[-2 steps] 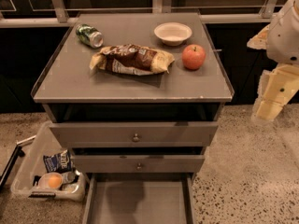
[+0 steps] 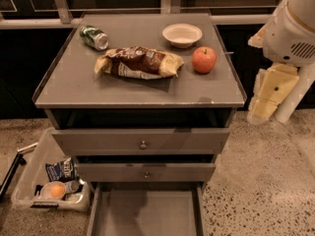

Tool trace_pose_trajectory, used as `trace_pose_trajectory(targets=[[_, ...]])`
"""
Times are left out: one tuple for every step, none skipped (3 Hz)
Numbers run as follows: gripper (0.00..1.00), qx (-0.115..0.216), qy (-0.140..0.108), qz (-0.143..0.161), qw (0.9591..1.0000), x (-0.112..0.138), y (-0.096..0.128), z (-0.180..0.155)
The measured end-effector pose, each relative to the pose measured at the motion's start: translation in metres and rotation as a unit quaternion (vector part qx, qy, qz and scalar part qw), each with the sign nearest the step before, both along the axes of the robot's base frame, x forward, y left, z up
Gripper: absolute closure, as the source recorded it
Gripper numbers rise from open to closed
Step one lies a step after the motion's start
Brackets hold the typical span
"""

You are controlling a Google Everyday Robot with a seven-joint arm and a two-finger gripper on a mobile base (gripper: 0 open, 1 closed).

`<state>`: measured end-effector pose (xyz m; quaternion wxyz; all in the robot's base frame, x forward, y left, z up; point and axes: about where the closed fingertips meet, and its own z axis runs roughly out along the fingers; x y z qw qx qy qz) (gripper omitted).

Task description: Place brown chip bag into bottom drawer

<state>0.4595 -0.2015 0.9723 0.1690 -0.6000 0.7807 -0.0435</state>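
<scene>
The brown chip bag (image 2: 140,63) lies flat on the grey cabinet top (image 2: 98,90), near its middle. The bottom drawer (image 2: 147,213) is pulled out at the cabinet's foot, and its flat grey floor shows nothing in it. My gripper (image 2: 268,100), cream coloured and pointing down, hangs off the cabinet's right side at about the height of the top. It is well to the right of the bag and touches nothing.
On the top are a green can (image 2: 94,37) on its side at back left, a white bowl (image 2: 182,34) at the back and a red apple (image 2: 204,59) right of the bag. Two knobbed drawers (image 2: 142,142) stand slightly open. A clear bin (image 2: 51,183) with a blue snack bag sits on the floor at left.
My gripper and arm have shifted a little to the left, towards the cabinet's right edge. The objects on the top have not moved.
</scene>
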Motion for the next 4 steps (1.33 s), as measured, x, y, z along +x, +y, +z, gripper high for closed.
trace_pose_trajectory(targets=[[0.0, 0.002, -0.04, 0.015, 0.9991, 0.032, 0.029, 0.003], [0.0, 0.029, -0.089, 0.027, 0.9953, 0.062, 0.045, 0.01], [0.0, 0.077, -0.131, 0.039, 0.9876, 0.081, 0.056, 0.021], [0.0, 0.118, -0.137, 0.057, 0.9819, 0.086, 0.06, 0.026]])
